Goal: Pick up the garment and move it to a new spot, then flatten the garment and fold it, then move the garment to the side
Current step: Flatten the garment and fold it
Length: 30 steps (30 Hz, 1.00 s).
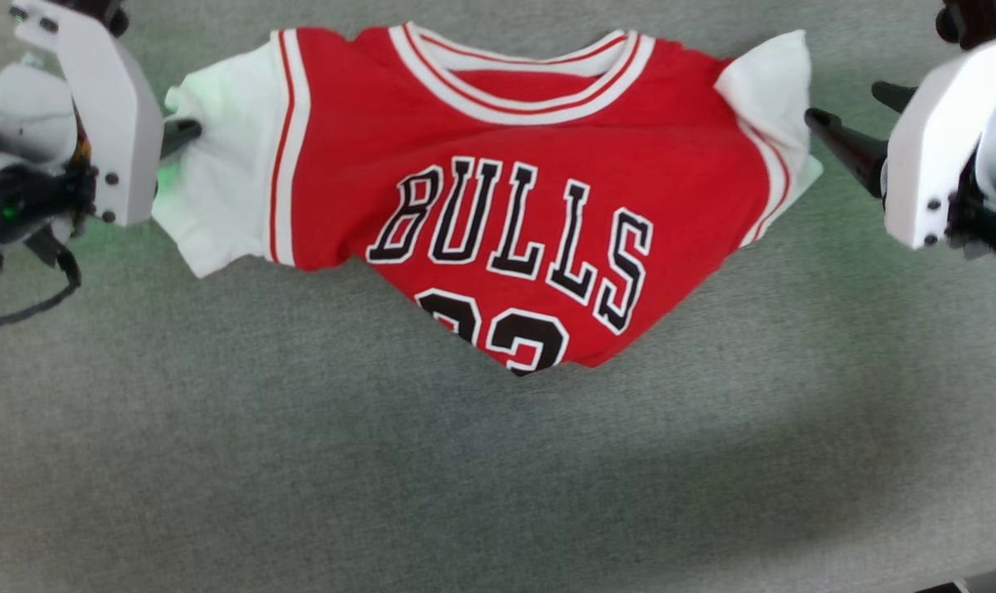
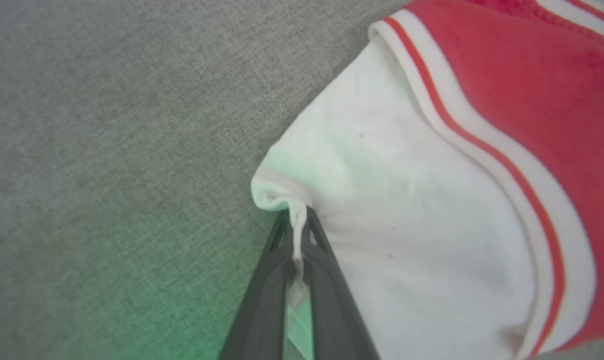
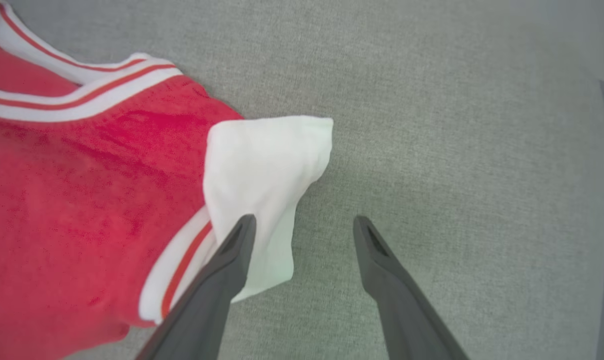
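The garment [image 1: 498,189], a red jersey with white short sleeves and black "BULLS" lettering, lies face up on the grey surface, its lower part bunched so the number is cut off. My left gripper [image 1: 183,132] is at its left sleeve. In the left wrist view the left gripper [image 2: 298,222] is shut on a pinched fold of the white sleeve hem [image 2: 277,192]. My right gripper [image 1: 856,111] stands open beside the right sleeve [image 1: 773,78]. In the right wrist view the right gripper [image 3: 304,220] has one finger over the white sleeve [image 3: 262,165] and the other over bare cloth surface.
Grey woven cloth [image 1: 498,478] covers the whole work surface. A dark edge [image 1: 971,585] shows at the lower right corner of the head view. A black cable [image 1: 44,301] loops under my left arm.
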### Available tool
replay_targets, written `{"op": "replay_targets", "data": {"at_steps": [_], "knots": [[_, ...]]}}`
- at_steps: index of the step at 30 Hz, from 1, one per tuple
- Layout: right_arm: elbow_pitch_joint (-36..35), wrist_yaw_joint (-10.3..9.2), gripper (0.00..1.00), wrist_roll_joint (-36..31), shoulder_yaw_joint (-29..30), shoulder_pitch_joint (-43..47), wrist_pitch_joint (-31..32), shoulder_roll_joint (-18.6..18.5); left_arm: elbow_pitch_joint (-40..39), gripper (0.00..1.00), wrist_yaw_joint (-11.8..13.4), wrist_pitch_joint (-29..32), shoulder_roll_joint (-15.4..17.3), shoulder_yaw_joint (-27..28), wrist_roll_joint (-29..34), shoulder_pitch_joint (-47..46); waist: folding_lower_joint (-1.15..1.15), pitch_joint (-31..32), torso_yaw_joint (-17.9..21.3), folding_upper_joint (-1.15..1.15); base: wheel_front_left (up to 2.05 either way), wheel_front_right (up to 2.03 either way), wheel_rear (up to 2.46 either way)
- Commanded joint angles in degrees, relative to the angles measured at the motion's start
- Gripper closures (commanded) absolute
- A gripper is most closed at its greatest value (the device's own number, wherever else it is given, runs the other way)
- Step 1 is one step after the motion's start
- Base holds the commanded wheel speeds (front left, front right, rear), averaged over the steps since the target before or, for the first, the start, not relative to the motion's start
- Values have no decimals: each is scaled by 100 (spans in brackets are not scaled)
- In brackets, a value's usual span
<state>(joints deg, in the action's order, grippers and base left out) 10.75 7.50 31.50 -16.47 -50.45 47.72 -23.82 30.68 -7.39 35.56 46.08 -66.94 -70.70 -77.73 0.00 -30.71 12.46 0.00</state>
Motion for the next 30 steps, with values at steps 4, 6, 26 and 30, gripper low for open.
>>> {"op": "replay_targets", "data": {"at_steps": [4, 6, 26, 30], "knots": [[669, 1, 0, 57, -89, -563, 265, 49, -46, 100, -16, -36, -157, -290, -57, -37, 0, -249, -175, 0, 0, 0, 0], [1017, 1, 0, 31, -110, -750, 273, 103, -67, 100, -5, -62, -157, -359, -85, -110, 0, -317, -210, 0, 0, 0, 0], [2221, -2, 100, 422, -854, -1248, -452, -13, -75, 100, -8, -536, -373, -671, -342, -212, 0, -172, -342, 0, 0, 0, 0], [2195, -2, 100, 452, -778, -1302, -712, -115, 1, 100, -11, -843, -398, -652, -480, -152, 0, 61, -398, 0, 0, 0, 0]]}}
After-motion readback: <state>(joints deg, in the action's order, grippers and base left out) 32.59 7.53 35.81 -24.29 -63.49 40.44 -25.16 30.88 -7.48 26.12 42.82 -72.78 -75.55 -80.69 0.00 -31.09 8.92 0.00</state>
